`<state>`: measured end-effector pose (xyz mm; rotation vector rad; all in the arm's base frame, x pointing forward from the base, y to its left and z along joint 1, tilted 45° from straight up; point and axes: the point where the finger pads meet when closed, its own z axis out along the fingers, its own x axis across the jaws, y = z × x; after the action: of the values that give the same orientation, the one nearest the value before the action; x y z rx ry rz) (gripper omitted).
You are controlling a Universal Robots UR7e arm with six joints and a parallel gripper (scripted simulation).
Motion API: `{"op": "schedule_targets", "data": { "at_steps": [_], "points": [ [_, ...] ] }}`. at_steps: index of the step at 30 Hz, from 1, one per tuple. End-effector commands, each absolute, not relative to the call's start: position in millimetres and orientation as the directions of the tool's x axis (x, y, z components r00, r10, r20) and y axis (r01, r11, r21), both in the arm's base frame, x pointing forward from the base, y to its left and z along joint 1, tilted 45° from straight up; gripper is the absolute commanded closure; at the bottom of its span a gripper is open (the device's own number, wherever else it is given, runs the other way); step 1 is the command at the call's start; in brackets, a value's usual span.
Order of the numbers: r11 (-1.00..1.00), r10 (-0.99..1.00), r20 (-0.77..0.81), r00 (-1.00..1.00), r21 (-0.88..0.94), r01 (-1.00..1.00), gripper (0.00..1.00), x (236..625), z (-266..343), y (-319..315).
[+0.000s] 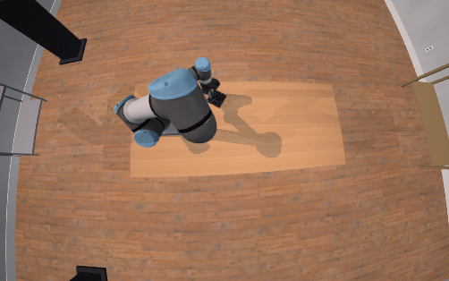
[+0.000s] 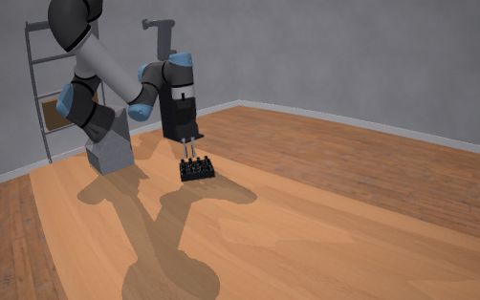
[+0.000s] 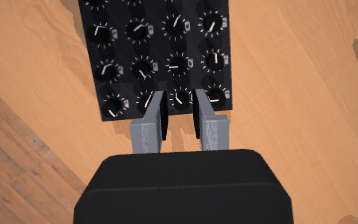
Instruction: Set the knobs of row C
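Note:
The black knob box (image 1: 216, 98) (image 2: 197, 175) (image 3: 92, 52) stands on the table. In the wrist view its rear is at the left; row A is the leftmost column, with knob 1 lowest. My gripper (image 2: 190, 157) (image 3: 180, 105) is partly open and empty, its fingertips just above the box. In the wrist view they appear either side of C1 (image 3: 180, 99), whose line points up-left. C2 (image 3: 177, 65) points left, C3 (image 3: 174, 28) up and slightly right. A1 (image 3: 111, 107) points down-right. A2 (image 3: 106, 70) and A3 (image 3: 99, 34) show bent lines toward the upper right. A4 and C4 are mostly cut off.
Row B shows left of row C, with B2 (image 3: 143, 69) pointing down-right and B1 partly behind a finger. Row D shows right of row C, with D1 (image 3: 215, 97) pointing left and D2 (image 3: 214, 61) up. The robot's base stands on the wooden table (image 1: 304, 148) (image 2: 311, 267).

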<state>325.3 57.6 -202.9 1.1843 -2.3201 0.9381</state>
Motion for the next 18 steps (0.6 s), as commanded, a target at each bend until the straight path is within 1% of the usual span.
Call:
{"op": "schedule_targets", "data": {
  "at_steps": [1,18],
  "points": [
    [0.424,-0.568,0.588,-0.576,-0.39,-0.817,0.54,323.2,-203.1,56.4],
    [0.424,-0.568,0.588,-0.576,-0.391,-0.817,0.54,322.2,-202.6,56.3]
  ]
}}
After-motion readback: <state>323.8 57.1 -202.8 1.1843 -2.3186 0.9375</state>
